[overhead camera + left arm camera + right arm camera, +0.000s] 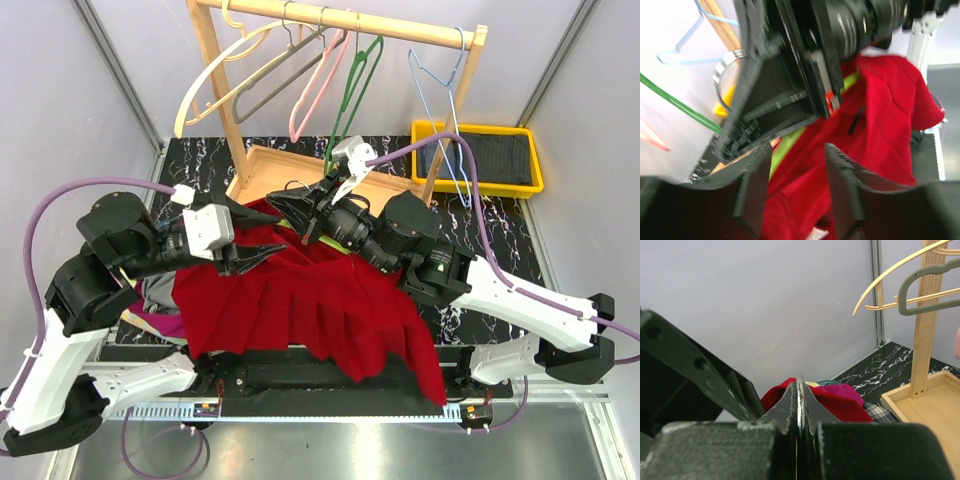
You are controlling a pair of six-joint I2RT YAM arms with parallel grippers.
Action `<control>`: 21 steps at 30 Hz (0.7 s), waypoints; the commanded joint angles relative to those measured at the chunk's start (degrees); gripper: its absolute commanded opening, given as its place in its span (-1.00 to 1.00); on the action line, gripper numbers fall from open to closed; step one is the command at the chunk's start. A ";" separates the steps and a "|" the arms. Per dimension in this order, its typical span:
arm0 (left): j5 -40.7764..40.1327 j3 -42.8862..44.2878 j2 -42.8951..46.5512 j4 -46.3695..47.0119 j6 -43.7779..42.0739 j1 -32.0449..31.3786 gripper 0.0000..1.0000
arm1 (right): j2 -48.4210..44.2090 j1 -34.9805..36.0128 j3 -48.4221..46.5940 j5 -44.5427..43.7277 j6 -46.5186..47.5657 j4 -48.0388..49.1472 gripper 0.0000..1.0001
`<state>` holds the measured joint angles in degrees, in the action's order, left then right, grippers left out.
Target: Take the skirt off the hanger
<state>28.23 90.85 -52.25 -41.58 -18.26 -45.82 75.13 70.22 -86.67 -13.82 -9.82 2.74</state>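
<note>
The red skirt (pixel 300 310) hangs draped between the two arms down to the table's near edge. It is on a hanger with a lime-green bar (pixel 789 144) and a metal hook (pixel 800 397). My right gripper (pixel 800 390) is shut on that hook, above the skirt's top edge (pixel 300 205). At the skirt's upper left is my left gripper (pixel 262 252). In the left wrist view that gripper (pixel 795 172) stands open, with red skirt cloth (pixel 880 110) lying between and behind its fingers (pixel 752 190) and the green bar just beyond them. I see no pinch on the cloth.
A wooden rack (pixel 340 20) with several empty hangers stands at the back on a wooden tray base (pixel 262 165). A yellow bin (pixel 428 130) holding dark cloth sits at the back right. Other clothes (pixel 155 300) lie heaped at the left, magenta and plaid ones among them (pixel 840 392).
</note>
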 commanded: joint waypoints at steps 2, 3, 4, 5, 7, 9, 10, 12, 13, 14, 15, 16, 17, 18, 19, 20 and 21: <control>0.69 -2.08 0.31 -0.78 -2.04 -0.58 -0.28 | -0.95 0.10 -4.38 2.04 -1.07 8.24 -1.00; 0.51 -1.99 0.13 -0.87 -2.30 -0.58 -0.30 | -0.69 0.01 -4.47 2.13 -1.16 8.24 -1.00; 0.34 -1.90 0.04 -0.78 -2.30 -0.58 -0.31 | -0.78 0.10 -4.47 2.40 -1.07 8.24 -1.00; 0.25 -1.90 -0.05 -0.78 -2.39 -0.67 -0.31 | -0.78 0.10 -4.47 2.49 -1.51 8.24 -1.00; -0.01 -1.90 -0.05 -0.78 -2.57 -0.76 -0.31 | -1.04 0.10 -4.38 2.66 -1.69 8.16 -1.00; -0.54 -0.51 -0.31 -0.69 -3.53 -0.85 -0.32 | -1.39 0.10 -4.12 2.58 -1.86 7.98 -1.00; -0.72 0.37 -0.57 -0.61 -3.27 -0.85 -0.33 | -1.48 0.18 -3.77 2.49 -1.95 7.98 -1.00; -1.24 4.32 -1.54 -0.52 -1.26 -0.85 -0.31 | -1.57 0.10 -3.33 2.31 -1.95 7.98 -1.00; -1.33 5.29 -1.63 -0.52 -0.55 -0.85 -0.25 | -1.57 0.18 -3.24 2.22 -1.95 7.98 -1.00; -1.33 6.70 -1.37 -0.60 -0.03 -0.76 -0.10 | -1.57 0.10 -3.24 2.22 -2.04 7.98 -1.00; -1.33 6.97 -1.02 -0.60 0.33 -0.85 0.10 | -1.31 0.18 -3.41 2.22 -1.95 7.98 -1.00; -1.68 7.06 -0.66 -0.87 0.42 -0.85 0.16 | -1.31 0.10 -3.50 2.31 -2.04 7.98 -1.00; -1.95 6.80 0.12 -1.04 0.42 -0.76 0.19 | -1.22 0.10 -3.76 2.31 -1.95 8.07 -1.00; -2.99 6.28 0.39 -1.22 -0.36 -0.85 0.23 | -1.04 0.10 -3.85 2.48 -2.04 8.07 -1.00; -3.26 5.66 0.83 -1.65 -1.07 -0.76 0.26 | -1.04 0.10 -3.94 2.57 -1.95 8.15 -1.00; -3.53 4.00 1.53 -1.92 -1.86 -0.76 0.26 | -0.95 0.10 -4.20 2.66 -2.13 8.16 -1.00; -3.88 3.20 1.97 -2.10 -3.43 -0.76 0.28 | -0.78 0.10 -4.38 2.75 -2.04 8.07 -1.00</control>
<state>26.92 94.85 -52.45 -46.24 -18.83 -46.70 75.13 70.06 -87.20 -12.32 -10.55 4.91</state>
